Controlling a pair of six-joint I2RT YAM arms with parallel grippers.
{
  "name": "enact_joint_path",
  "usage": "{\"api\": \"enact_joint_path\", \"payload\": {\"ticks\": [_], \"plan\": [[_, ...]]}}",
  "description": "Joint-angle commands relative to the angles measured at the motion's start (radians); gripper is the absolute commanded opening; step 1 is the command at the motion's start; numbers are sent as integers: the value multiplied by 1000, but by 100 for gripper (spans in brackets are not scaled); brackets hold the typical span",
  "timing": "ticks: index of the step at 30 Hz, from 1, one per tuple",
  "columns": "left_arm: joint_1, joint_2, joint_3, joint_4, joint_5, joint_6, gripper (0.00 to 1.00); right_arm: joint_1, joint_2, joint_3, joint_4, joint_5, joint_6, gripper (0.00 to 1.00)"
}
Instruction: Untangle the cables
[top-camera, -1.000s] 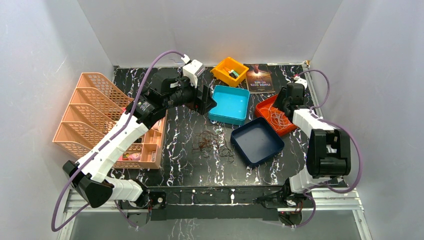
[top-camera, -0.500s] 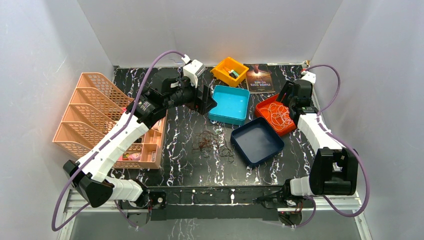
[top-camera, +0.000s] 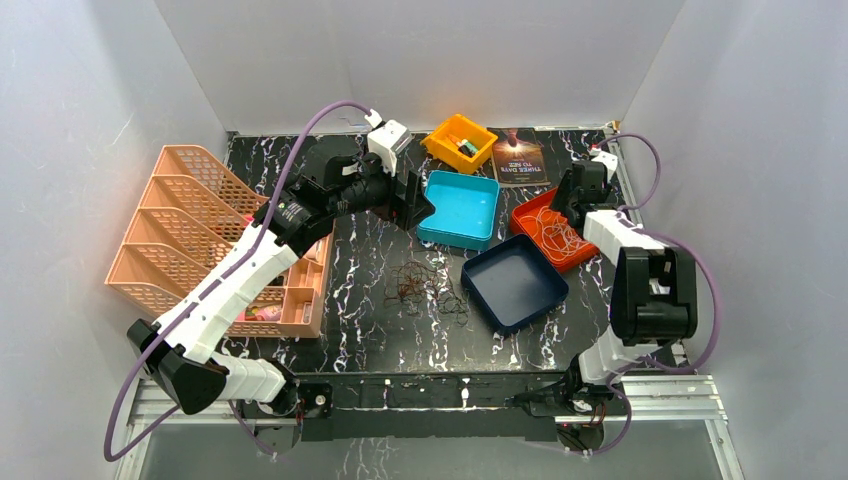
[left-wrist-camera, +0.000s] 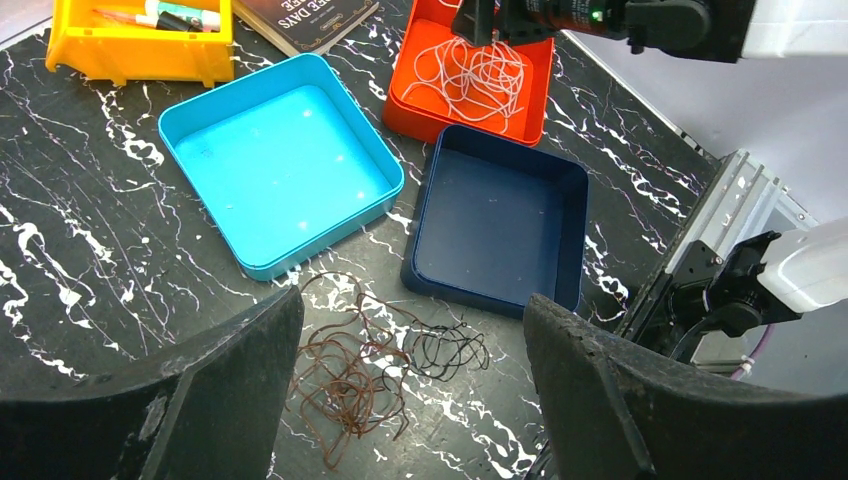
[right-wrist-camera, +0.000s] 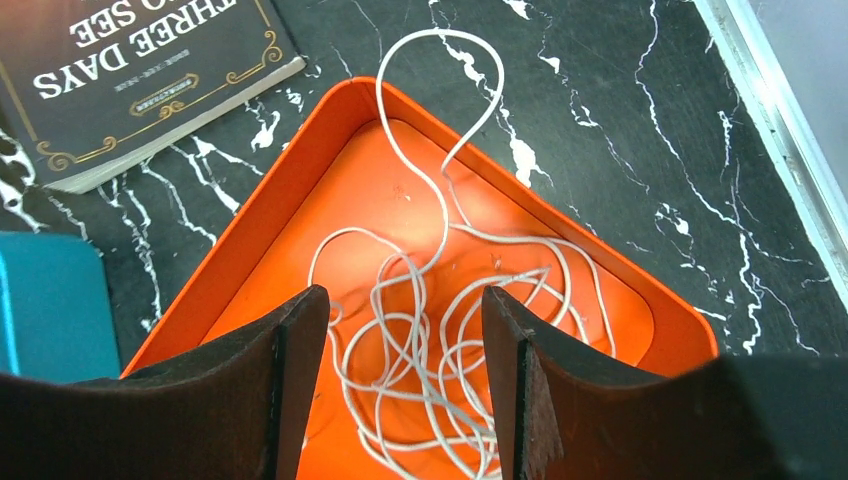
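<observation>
Our left gripper (left-wrist-camera: 412, 305) hangs with jaws wide, holding nothing, above the brown and black cables (left-wrist-camera: 365, 375) on the table (left-wrist-camera: 100, 250). Farther, our right gripper (right-wrist-camera: 402, 300) is open over the white cable (right-wrist-camera: 420, 330) in the orange tray (right-wrist-camera: 350, 190). Only its wrist view shows one loop crossing the rim.

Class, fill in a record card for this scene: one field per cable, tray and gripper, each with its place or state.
white cable: coiled in the orange tray, one loop hanging over its rim
brown cable: loose on the table
black cable: on the table, overlapping the brown cable
dark blue tray: empty
light blue tray: empty
left gripper: open, raised, holding nothing
right gripper: open, over the white cable
</observation>
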Motion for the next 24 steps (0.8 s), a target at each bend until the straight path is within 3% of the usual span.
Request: {"api": "enact_joint_path", "payload": {"ticks": [1,8,16,24], "plan": [[1,-11,-5,5,9,7,80,-13,61,83,78,48,3,65],[1,-27,-29,8,-2,-1,80,-20,147,107,108,36,1,59],[1,-36,-36,7,-8,0,80,-47,208,110,104,17,-5,39],[1,-37,-34,7,-1,0,80,-47,190,85,58,-108,-6,15]]}}
